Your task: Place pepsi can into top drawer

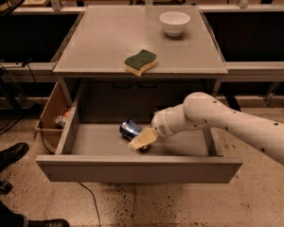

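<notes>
In the open top drawer (pixel 97 141), clear of its walls, the gripper (pixel 142 140) is open just above the pepsi can (pixel 128 127).

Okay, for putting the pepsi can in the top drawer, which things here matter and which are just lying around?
Part of the job:
pepsi can, lying in the drawer
top drawer, open
gripper, inside the drawer, at the can

Just lying about:
sponge and white bowl, on the cabinet top
cardboard box, left of the drawer
</notes>
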Tool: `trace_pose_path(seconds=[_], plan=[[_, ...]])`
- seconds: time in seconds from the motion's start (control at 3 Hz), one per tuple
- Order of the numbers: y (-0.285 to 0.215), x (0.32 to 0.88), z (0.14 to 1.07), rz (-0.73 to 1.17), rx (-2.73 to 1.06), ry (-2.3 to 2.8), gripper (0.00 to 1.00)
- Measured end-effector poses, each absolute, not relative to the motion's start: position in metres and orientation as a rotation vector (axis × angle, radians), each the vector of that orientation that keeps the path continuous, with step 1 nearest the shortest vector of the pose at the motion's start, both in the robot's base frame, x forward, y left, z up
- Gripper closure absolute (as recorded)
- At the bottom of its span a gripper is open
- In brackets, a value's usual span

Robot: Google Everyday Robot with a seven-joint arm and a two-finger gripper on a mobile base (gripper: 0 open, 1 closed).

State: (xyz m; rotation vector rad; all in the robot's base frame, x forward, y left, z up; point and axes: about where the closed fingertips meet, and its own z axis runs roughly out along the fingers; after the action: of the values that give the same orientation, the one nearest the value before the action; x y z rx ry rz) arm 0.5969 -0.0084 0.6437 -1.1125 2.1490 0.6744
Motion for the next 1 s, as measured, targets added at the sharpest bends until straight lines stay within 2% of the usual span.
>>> trace_pose_path(seconds=[0.33,1.0], plan=[[-0.027,0.603,0.666,0.596,-1.129,2.150,0.00],[-0.123,0.607,0.766,0.384,-1.152,2.099,0.00]])
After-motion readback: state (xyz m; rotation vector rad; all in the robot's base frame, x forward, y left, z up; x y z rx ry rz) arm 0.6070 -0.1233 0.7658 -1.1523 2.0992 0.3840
